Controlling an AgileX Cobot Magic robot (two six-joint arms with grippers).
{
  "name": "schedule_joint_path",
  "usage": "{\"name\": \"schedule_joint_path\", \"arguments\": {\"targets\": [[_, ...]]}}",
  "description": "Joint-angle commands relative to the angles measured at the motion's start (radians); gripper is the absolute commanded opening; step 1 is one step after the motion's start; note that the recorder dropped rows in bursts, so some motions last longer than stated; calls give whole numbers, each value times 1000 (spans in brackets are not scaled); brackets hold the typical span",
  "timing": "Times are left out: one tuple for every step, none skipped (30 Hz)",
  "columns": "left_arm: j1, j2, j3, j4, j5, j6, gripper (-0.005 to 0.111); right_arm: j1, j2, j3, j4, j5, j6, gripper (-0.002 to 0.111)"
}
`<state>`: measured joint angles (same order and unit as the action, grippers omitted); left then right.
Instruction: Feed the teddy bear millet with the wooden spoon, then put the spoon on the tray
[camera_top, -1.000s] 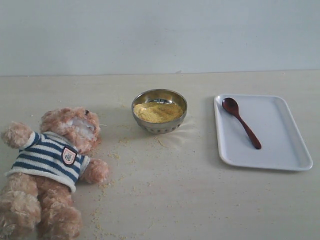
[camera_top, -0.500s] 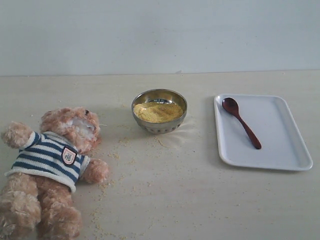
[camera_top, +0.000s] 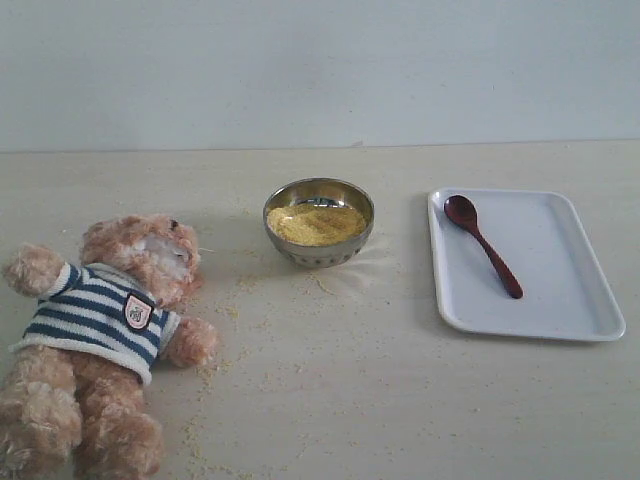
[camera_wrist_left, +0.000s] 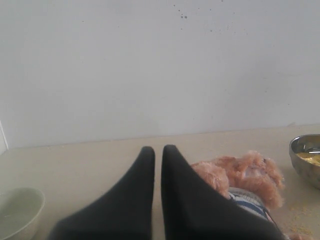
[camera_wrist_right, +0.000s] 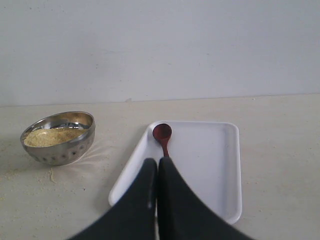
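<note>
The teddy bear (camera_top: 100, 325) lies on its back at the table's front left, also seen past my left gripper (camera_wrist_left: 158, 148), which is shut and holds nothing. The millet (camera_top: 316, 224) fills a steel bowl (camera_top: 318, 250) at mid-table. On the white tray (camera_top: 560, 295) at the right lies the wooden spoon (camera_top: 482, 245), its bowl toward the wall. My right gripper (camera_wrist_right: 158, 161) is shut and empty, held level well back from the tray (camera_wrist_right: 210, 160) with the spoon (camera_wrist_right: 162, 134) far beyond its tips. Neither arm shows in the exterior view.
Loose millet grains (camera_top: 230, 360) are scattered on the table between the bear and the bowl. A pale round bowl (camera_wrist_left: 17, 212) stands at the edge of the left wrist view. A plain wall runs behind the table.
</note>
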<state>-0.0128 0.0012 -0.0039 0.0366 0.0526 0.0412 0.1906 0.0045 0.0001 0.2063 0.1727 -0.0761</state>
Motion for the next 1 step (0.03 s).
{"name": "schedule_joint_path", "arguments": {"targets": [[-7,-1,4,5,1,5,5,-1,-4,0,-2,-10,-3,0]]}}
